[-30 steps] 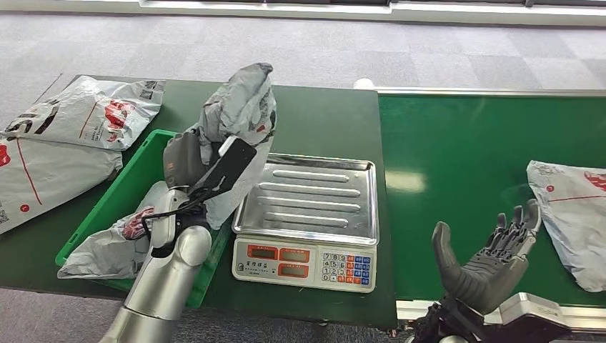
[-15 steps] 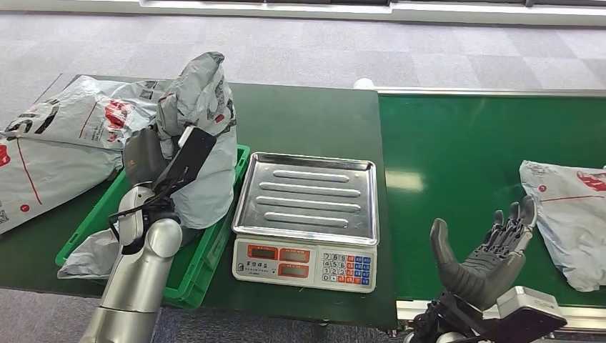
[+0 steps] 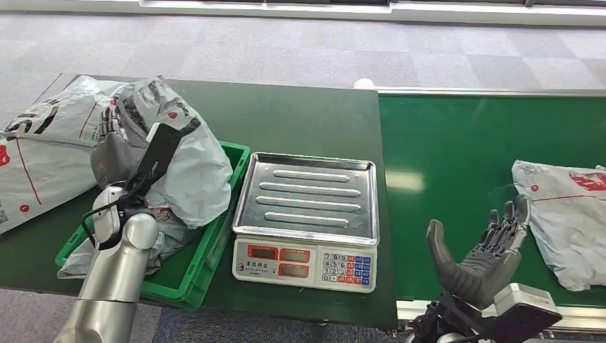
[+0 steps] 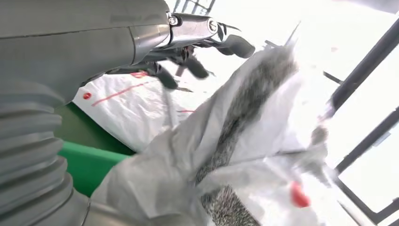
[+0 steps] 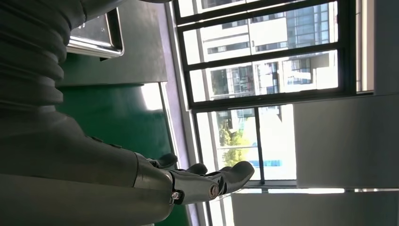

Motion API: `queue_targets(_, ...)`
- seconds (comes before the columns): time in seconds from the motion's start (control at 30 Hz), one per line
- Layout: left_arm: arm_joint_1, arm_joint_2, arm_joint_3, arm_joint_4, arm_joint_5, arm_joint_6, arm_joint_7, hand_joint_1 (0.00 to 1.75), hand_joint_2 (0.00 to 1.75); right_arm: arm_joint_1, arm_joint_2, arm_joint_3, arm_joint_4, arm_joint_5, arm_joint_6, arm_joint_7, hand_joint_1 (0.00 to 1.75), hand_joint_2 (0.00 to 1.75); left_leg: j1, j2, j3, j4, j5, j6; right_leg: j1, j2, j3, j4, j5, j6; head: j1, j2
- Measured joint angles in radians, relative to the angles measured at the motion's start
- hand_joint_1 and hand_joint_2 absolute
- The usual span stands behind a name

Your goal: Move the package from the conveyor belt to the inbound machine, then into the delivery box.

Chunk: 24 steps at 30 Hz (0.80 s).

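Grey bag [image 3: 171,168] is dropping from the opened left hand [image 3: 114,150] above the bin's [image 3: 214,246] far-left corner; right hand [image 3: 479,261] is idling open.

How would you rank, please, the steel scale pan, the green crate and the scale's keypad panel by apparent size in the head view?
1. Green crate, though the package and left hand cover much of it.
2. Steel scale pan.
3. Keypad panel, clearly smallest.
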Motion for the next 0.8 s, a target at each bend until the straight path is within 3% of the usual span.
queue_targets(0.23,0.011,0.046,0.071,0.019,-0.045,0.041,0.032,0.0,1.75,0.014,-0.007,0.0,0.002,0.015,-0.004,0.013,0.0,1.75,0.0,0.0,0.0,0.0,0.0,0.0,0.0,0.0,0.0,0.0,0.0,0.0,0.0,0.0)
queue_targets(0.3,0.024,0.053,0.098,0.013,-0.041,0.07,0.004,0.0,1.75,0.018,-0.01,0.0,0.002,0.02,-0.01,0.018,0.0,1.75,0.0,0.0,0.0,0.0,0.0,0.0,0.0,0.0,0.0,0.0,0.0,0.0,0.0,0.0)
queue_targets(0.43,0.087,0.052,0.147,-0.079,0.038,0.171,-0.146,0.0,1.75,0.041,-0.017,0.0,0.002,0.025,-0.021,0.02,0.0,1.75,0.0,0.0,0.0,0.0,0.0,0.0,0.0,0.0,-0.001,0.0,-0.001,-0.001,0.0,0.0)
queue_targets(0.57,0.151,0.041,0.166,-0.19,0.123,0.192,-0.236,0.0,1.75,0.056,-0.024,0.0,0.002,0.025,-0.013,0.029,0.0,1.75,0.0,0.0,-0.001,0.0,-0.001,0.0,0.0,0.0,-0.001,0.0,-0.001,-0.001,0.0,0.0)
queue_targets(0.7,0.298,0.012,0.149,-0.414,0.455,0.162,-0.519,0.0,1.75,0.087,-0.055,0.013,0.004,-0.021,0.11,0.073,0.0,1.75,-0.001,0.004,0.0,0.0,-0.003,0.0,-0.001,0.003,-0.001,-0.001,-0.002,-0.001,0.0,0.0)
queue_targets(0.8,0.422,-0.002,0.108,-0.577,0.574,0.115,-0.597,0.0,1.75,0.113,-0.077,0.02,0.01,-0.058,0.187,0.071,0.0,1.75,-0.001,0.005,0.0,0.0,-0.005,0.0,-0.001,0.004,-0.002,-0.001,-0.003,0.0,0.0,0.0)
